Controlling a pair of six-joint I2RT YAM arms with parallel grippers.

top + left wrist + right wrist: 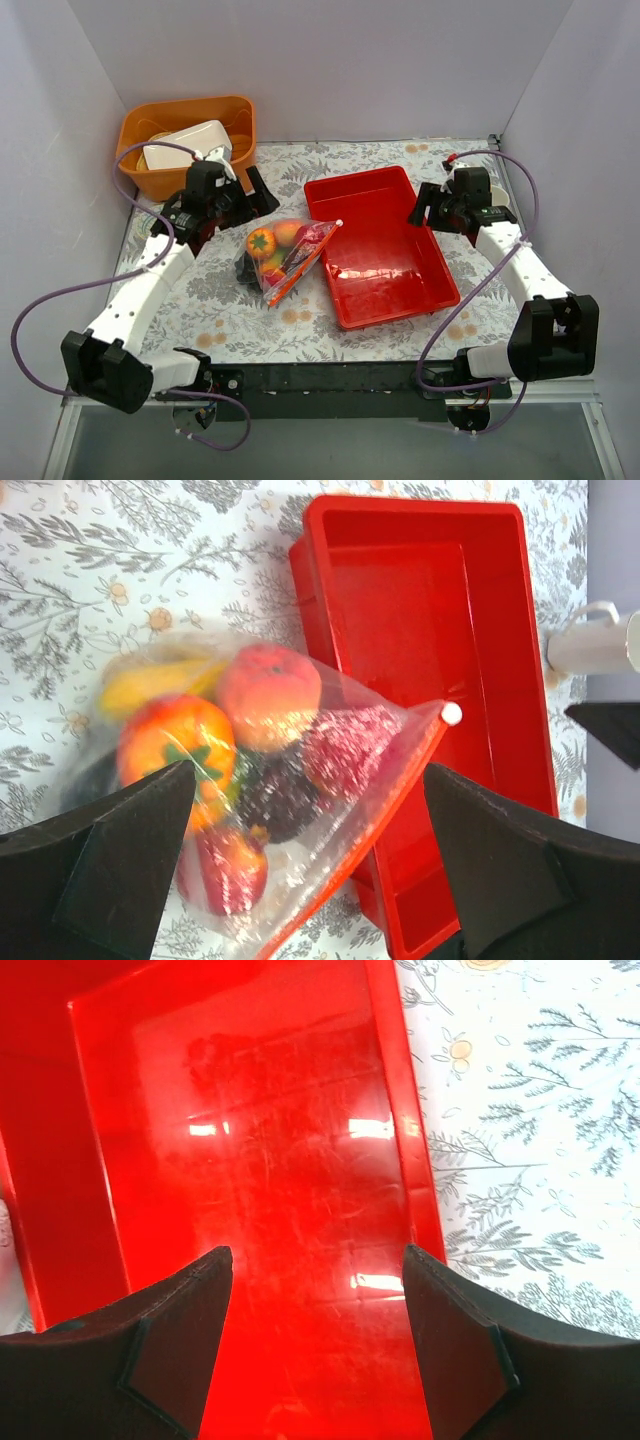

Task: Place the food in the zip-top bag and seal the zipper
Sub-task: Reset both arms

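Observation:
The zip-top bag (282, 258) lies on the patterned cloth just left of the red tray, with the food inside it. Through the clear plastic I see a peach ball (268, 692), an orange fruit with a green top (175, 740), a yellow piece (150, 680), dark grapes (275, 800) and a red ball (225, 865). The zipper (350, 848) runs along the bag's tray-side edge, and its white slider (451, 714) sits at the far end. My left gripper (308, 775) hovers open above the bag, holding nothing. My right gripper (318, 1255) is open over the tray's far right part.
The red tray (345, 190) is empty and touches the bag's zipper corner. An orange bin (150, 125) holding a white container (185, 140) stands at the back left, close behind the left arm. White walls enclose the table on three sides.

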